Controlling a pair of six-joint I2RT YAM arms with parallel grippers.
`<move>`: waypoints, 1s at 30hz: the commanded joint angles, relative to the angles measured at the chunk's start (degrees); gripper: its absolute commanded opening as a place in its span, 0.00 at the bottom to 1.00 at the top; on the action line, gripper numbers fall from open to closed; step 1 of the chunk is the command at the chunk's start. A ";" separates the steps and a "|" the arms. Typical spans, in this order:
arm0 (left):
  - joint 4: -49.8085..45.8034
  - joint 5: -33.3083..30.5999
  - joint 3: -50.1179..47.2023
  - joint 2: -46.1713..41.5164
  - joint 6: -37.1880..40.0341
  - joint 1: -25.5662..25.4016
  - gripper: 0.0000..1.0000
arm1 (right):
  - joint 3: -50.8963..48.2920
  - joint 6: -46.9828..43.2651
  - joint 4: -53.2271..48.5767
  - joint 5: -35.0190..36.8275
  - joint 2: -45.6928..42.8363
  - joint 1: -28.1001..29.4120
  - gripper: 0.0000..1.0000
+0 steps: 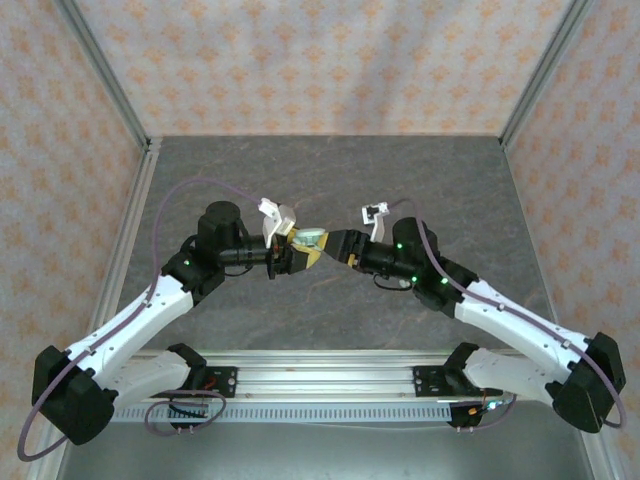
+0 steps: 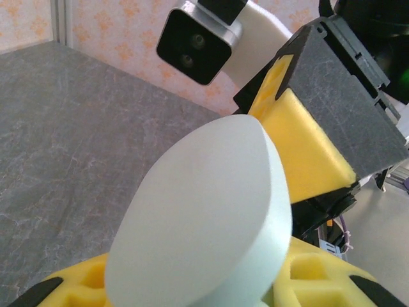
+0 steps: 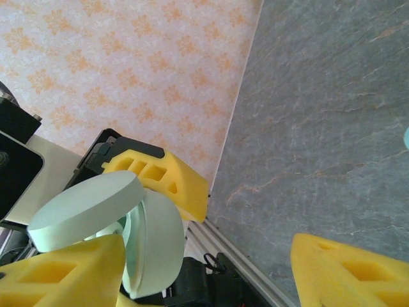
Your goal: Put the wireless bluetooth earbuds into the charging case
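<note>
- My left gripper [image 1: 288, 256] is clamped narrow on the charging case [image 2: 204, 217], with yellow pads [image 2: 319, 275] on either side of its mint shell.
- The case hangs above the middle of the table [image 1: 330, 180], its lid swung open.
- My right gripper [image 1: 337, 247] stands wide with nothing between its fingers, one of them just beside the case.

No readable text, label, brand or number in any view, pale mint charging case [image 2: 198, 217] plain and unmarked, wall [image 1: 320, 60] bearing only an orange flower pattern, no lettering
</note>
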 commanded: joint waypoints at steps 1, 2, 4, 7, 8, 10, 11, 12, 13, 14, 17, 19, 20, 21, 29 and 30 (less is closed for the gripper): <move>2.48 1.79 0.31 -1.09 -0.35 -0.05 0.06 | 0.35 1.97 6.38 -2.02 1.16 -0.19 0.68; 2.43 1.95 0.34 -1.08 -0.28 0.01 0.06 | 0.20 2.40 7.10 -2.23 1.60 -0.19 0.68; 2.42 2.39 0.37 -0.75 -0.26 -0.05 0.06 | -0.23 3.49 9.69 -2.91 2.78 -0.24 0.66; 1.73 2.84 0.61 -0.21 0.32 -0.05 0.06 | -0.78 5.61 13.59 -4.15 4.50 -0.24 0.60; 1.58 2.93 0.68 -0.12 0.42 -0.05 0.06 | -0.97 6.17 14.65 -4.42 4.95 -0.19 0.57; 1.13 3.27 0.81 0.19 0.91 0.01 0.07 | -1.46 7.48 17.00 -5.03 5.83 -0.19 0.49; 0.82 3.36 0.99 0.30 1.12 0.02 0.07 | -1.64 7.81 17.74 -5.11 6.06 -0.18 0.44; 0.15 3.46 1.26 0.48 1.62 0.03 0.08 | -1.88 8.19 18.13 -5.14 6.29 -0.19 0.38; -0.70 3.38 1.48 0.68 2.29 0.01 0.10 | -2.17 8.53 18.45 -4.93 6.42 -0.28 0.32; -1.35 3.26 1.67 0.76 2.70 -0.05 0.12 | -2.60 8.95 18.87 -4.69 6.43 -0.32 0.27; -2.31 2.18 1.90 0.81 3.17 0.01 0.26 | -4.47 11.44 21.64 -3.42 6.60 -0.61 0.17; -2.66 1.26 1.96 0.77 3.28 0.01 0.36 | -5.60 13.31 24.00 -3.17 7.03 -0.72 0.11; -2.97 0.89 2.03 0.77 3.44 0.01 0.40 | -5.87 14.10 24.82 -3.21 7.21 -0.80 0.10; -3.35 0.50 2.20 0.76 3.46 -0.05 0.43 | -6.08 14.83 25.64 -3.18 7.48 -0.83 0.09; -5.74 -2.27 3.34 0.68 3.98 -0.05 0.59 | -6.06 16.41 25.40 -2.25 8.05 -0.89 0.05; -6.20 -2.66 3.63 0.66 4.07 0.01 0.61 | -6.15 16.43 25.37 -2.03 8.12 -0.89 0.04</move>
